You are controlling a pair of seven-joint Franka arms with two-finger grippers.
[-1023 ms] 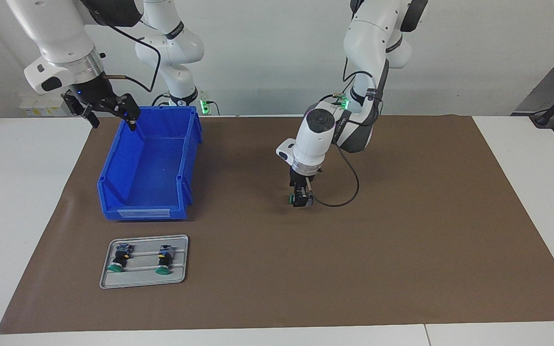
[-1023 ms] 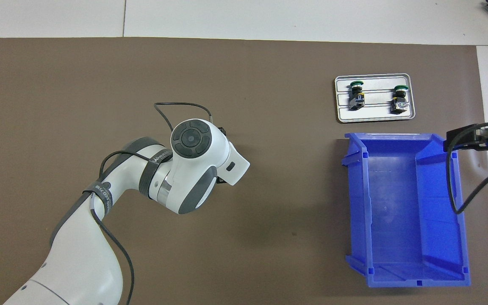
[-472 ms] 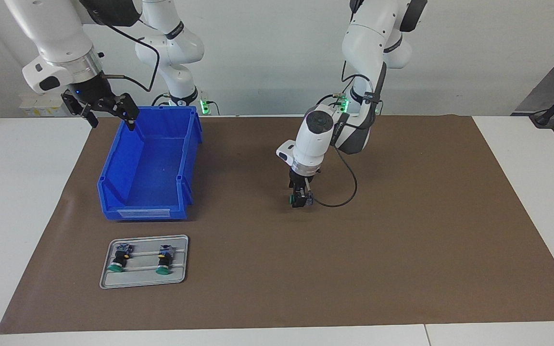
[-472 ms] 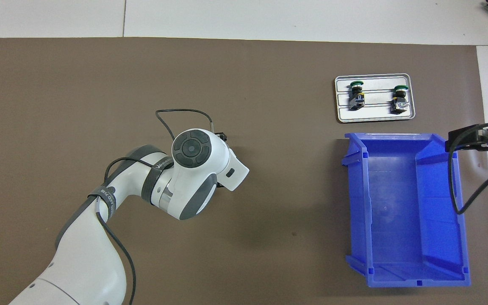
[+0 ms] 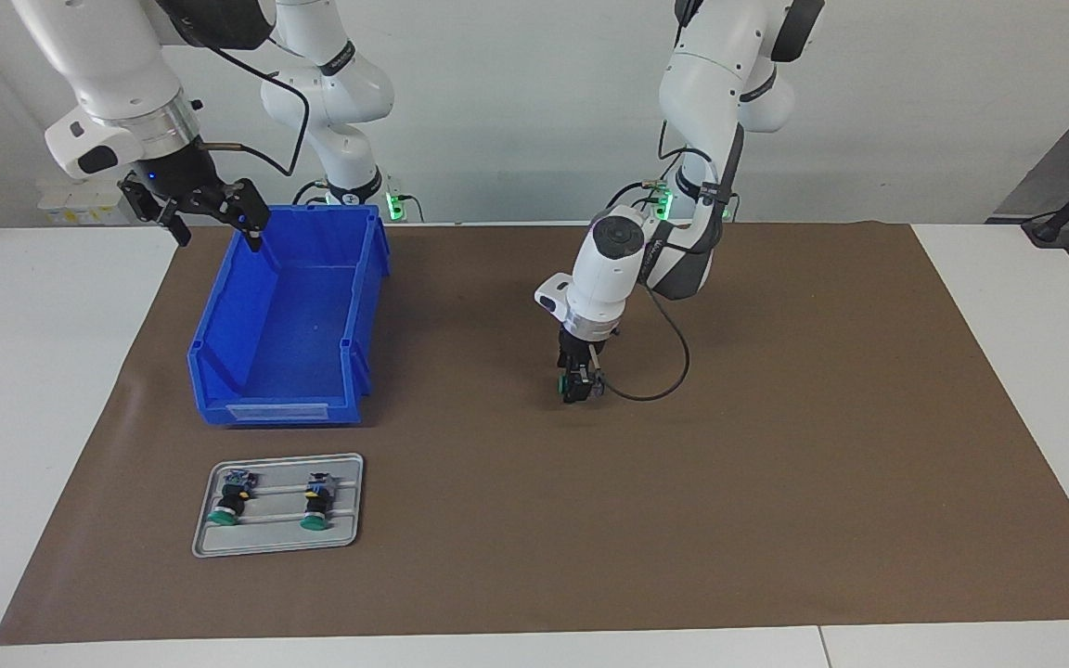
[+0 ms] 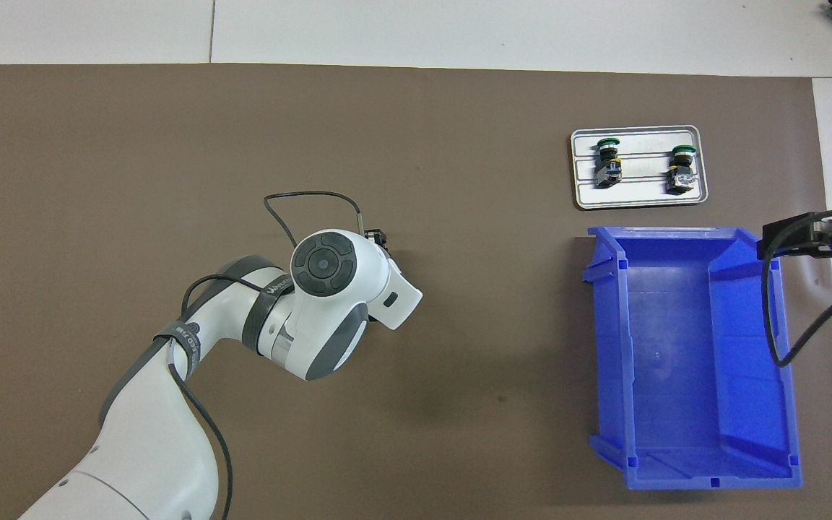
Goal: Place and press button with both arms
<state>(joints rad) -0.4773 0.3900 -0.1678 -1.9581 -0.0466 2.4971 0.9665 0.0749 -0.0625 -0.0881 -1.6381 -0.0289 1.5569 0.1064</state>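
L gripper (image 5: pixel 579 390) low on mat, green button (image 5: pixel 560 383) betw its fingers.

Three green-capped push buttons: two (image 5: pixel 229 498) (image 5: pixel 316 502) on one grey metal tray (image 5: pixel 278 546), one (image 5: pixel 570 381) at the left gripper (image 5: pixel 579 387). One blue plastic bin (image 5: pixel 286 320). Two white arms.

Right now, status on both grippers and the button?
Left gripper low over mat, closing on button. Right gripper open, waiting above blue bin rim. Nothing in the way.
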